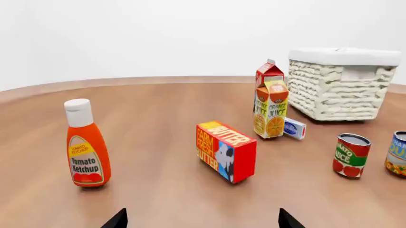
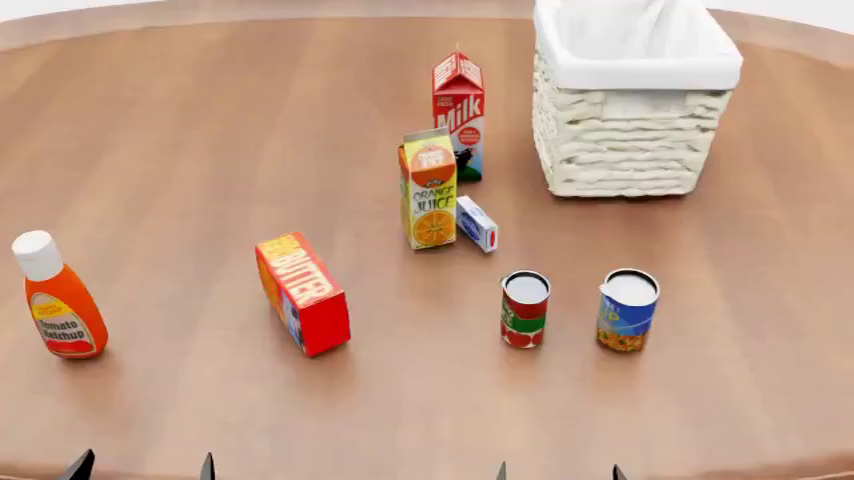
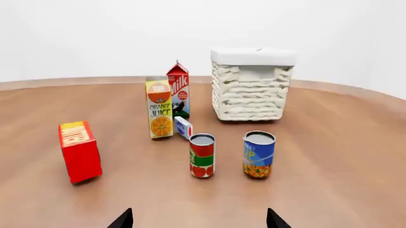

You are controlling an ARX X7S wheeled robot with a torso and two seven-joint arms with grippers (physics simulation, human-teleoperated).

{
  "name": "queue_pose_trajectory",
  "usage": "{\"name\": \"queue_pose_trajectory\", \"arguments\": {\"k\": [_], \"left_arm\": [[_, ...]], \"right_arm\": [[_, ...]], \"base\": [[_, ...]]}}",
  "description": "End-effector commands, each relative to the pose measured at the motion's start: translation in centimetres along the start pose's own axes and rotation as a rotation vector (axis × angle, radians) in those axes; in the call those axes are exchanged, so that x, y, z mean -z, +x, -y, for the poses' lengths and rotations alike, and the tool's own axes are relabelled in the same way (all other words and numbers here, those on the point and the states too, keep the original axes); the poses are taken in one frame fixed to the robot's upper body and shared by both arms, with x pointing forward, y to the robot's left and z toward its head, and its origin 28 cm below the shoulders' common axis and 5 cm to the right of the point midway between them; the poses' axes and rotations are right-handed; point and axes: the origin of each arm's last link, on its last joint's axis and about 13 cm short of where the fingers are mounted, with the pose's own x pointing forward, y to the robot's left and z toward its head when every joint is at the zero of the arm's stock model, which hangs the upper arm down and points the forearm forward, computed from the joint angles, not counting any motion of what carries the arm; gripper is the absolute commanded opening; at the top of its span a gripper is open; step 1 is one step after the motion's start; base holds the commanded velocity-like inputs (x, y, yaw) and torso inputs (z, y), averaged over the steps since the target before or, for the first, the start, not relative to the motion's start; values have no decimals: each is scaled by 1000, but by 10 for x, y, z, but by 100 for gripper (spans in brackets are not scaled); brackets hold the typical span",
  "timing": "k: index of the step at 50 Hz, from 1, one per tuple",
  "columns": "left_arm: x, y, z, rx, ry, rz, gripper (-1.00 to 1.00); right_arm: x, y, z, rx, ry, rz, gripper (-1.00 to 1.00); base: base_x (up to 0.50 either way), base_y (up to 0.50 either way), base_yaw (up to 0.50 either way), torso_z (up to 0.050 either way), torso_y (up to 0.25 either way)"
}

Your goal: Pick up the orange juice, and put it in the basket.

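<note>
The orange juice (image 2: 430,190) (image 1: 271,110) (image 3: 159,108) is a yellow-and-orange carton standing upright mid-table, just in front of the milk carton. The cream wicker basket (image 2: 627,140) (image 1: 335,85) (image 3: 250,92) with its white cloth lining stands at the back right. Only the fingertips of my left gripper (image 2: 143,467) (image 1: 201,219) show, at the near edge; its jaws are wide apart and hold nothing. My right gripper (image 2: 558,471) (image 3: 199,219) is likewise open and empty at the near edge, well short of the carton.
A red-and-white milk carton (image 2: 458,115) stands behind the juice, and a small white-and-blue box (image 2: 477,223) lies beside it. A red butter box (image 2: 303,293), a ketchup bottle (image 2: 56,298), a tomato can (image 2: 525,309) and a blue can (image 2: 627,309) stand nearer on the wooden table (image 2: 200,150).
</note>
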Motion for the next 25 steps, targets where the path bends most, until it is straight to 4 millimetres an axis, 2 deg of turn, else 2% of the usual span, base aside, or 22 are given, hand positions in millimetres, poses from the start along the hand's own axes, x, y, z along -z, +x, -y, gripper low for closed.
{"name": "queue_pose_trajectory", "arguments": {"k": [1,8,15,25], "left_arm": [[0,0,0,0,0,0,100],[0,0,0,0,0,0,100],[0,0,0,0,0,0,100],[0,0,0,0,0,0,100]], "right_arm": [[-1,-1,0,0,0,0,100],[-15,1,-2,-5,-35,24,100],[-21,2,-1,-4,-51,35,100],[-25,5,-3,-6,-49,43,100]], "base": [[0,0,0,0,0],[0,0,0,0,0],[0,0,0,0,0],[239,0,0,0,0]]}}
